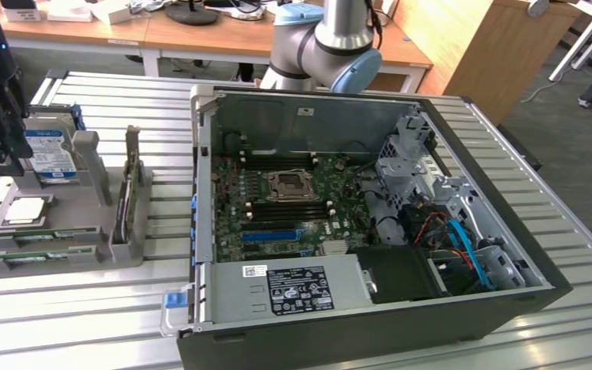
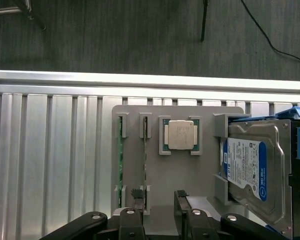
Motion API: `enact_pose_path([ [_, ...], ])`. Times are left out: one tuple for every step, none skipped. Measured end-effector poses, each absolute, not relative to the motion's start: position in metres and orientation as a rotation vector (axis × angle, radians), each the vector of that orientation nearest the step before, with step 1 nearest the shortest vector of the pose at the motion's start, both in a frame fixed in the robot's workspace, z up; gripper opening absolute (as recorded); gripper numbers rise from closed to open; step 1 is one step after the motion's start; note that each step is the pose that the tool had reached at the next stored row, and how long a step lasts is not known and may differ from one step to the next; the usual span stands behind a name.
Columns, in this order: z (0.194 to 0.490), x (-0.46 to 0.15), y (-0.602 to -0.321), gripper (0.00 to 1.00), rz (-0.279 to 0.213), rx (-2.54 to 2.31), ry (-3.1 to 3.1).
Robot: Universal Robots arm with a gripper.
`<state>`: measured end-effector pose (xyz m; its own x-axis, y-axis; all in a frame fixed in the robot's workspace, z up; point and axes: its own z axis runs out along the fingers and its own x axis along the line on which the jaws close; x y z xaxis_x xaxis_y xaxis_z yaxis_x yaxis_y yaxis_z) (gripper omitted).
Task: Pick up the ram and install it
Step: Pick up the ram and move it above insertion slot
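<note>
**Ana:** Pincer (image 2: 159, 200) first: what has it got?

**Ben:** Nothing. Its fingers are spread wide, and only the bare grey holder (image 2: 190, 170) shows between them. In the exterior view it hangs at the upper left of the frame, above the hard drive (image 1: 49, 154).

**Ana:** And the ram?

**Ben:** The ram (image 2: 145, 165) stands on edge in a slot of the holder, just beside the processor (image 2: 180, 135). A second stick (image 2: 121, 165) stands in the slot beyond it. In the exterior view both sit at the lower left of the frame. Neither has been lifted.

**Ana:** Why on edge?

**Ben:** My guess is that it leaves the thin top edge exposed. Fingers coming from above could then close across the board's two flat faces. The slots also keep each part in a known spot.

**Ana:** Is it lined up?

**Ben:** Not quite, I'd say. One fingertip (image 2: 137, 194) sits over the end of the ram, so the stick isn't centred between the two. I can't tell how high it hovers.

**Ana:** And the computer case (image 1: 502, 308)?

**Ben:** It lies on its side with the panel off. That turns the motherboard (image 1: 275, 223) upward, presumably for reaching from above.
</note>
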<state>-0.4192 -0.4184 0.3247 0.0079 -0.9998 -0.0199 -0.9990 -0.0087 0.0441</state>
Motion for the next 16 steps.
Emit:
enact_pose_path([
  [0.324, -0.419, -0.418, 0.37, -0.071, 2.218, -2.199],
  [0.322, -0.419, -0.418, 0.37, -0.071, 2.218, -2.200],
  [0.321, -0.419, -0.418, 0.37, -0.071, 2.218, -2.199],
  [0.320, -0.419, -0.418, 0.37, -0.071, 2.218, -2.199],
  [0.316, -0.419, -0.418, 0.37, -0.071, 2.218, -2.199],
  [0.311, -0.419, -0.418, 0.37, -0.071, 2.218, -2.199],
  [0.307, -0.419, -0.418, 0.37, -0.071, 2.218, -2.199],
  [0.305, -0.419, -0.418, 0.37, -0.071, 2.218, -2.199],
  [0.304, -0.419, -0.418, 0.37, -0.071, 2.218, -2.199],
  [0.303, -0.419, -0.418, 0.37, -0.071, 2.218, -2.199],
  [0.302, -0.419, -0.418, 0.37, -0.071, 2.218, -2.199],
  [0.301, -0.419, -0.418, 0.37, -0.071, 2.218, -2.199],
  [0.300, -0.419, -0.418, 0.37, -0.071, 2.218, -2.199],
  [0.298, -0.419, -0.418, 0.37, -0.071, 2.218, -2.199],
  [0.298, -0.419, -0.418, 0.37, -0.071, 2.218, -2.199],
  [0.297, -0.419, -0.418, 0.37, -0.071, 2.218, -2.199],
])
